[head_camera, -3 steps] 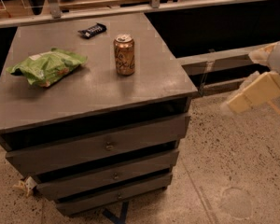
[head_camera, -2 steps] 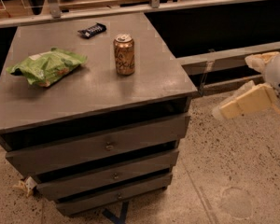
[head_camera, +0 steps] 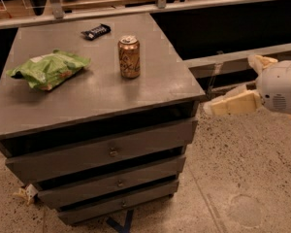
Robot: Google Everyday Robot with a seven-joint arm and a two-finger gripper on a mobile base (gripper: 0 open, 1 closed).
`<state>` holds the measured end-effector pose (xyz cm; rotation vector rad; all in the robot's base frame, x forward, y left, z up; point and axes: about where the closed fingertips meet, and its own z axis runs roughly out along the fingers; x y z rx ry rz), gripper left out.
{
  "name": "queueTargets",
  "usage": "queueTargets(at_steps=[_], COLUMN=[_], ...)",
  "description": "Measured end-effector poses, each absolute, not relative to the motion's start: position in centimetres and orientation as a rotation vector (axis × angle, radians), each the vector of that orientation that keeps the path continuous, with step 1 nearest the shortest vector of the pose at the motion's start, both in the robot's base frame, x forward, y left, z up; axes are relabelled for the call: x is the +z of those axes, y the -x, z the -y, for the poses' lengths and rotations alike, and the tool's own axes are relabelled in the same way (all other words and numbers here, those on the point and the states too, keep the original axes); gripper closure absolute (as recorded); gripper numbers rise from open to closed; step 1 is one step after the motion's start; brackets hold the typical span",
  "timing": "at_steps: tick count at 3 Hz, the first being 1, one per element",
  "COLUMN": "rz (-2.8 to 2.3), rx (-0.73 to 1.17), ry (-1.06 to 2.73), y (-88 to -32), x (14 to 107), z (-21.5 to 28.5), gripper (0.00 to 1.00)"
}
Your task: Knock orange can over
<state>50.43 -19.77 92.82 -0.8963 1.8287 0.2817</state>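
The orange can (head_camera: 129,57) stands upright on the grey cabinet top (head_camera: 102,89), a little right of its middle. It is copper-orange with a silver top and pull tab. My gripper (head_camera: 229,85) is off the right side of the cabinet, well above the height of the top, well right of the can and apart from it. Its two pale fingers (head_camera: 231,104) are spread open and hold nothing.
A green crinkly chip bag (head_camera: 48,69) lies on the left of the top. A dark snack bar (head_camera: 96,31) lies at the back. The cabinet has three drawers (head_camera: 111,152). A rail and shelf (head_camera: 160,4) run behind. Speckled floor (head_camera: 242,178) lies to the right.
My gripper has moved left, closer to the cabinet's right edge. The can, bag and bar have not moved.
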Motion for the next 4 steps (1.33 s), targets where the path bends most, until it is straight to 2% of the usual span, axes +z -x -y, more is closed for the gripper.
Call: queueTargets(at_steps=[2,4], rz=[-1.817,-1.688], rx=[0.315,0.374], ry=[0.872,0.831], y=[-51.0,-54.5], x=[92.7,91.4], z=[18.8,15.8], gripper=[0.0,0.0])
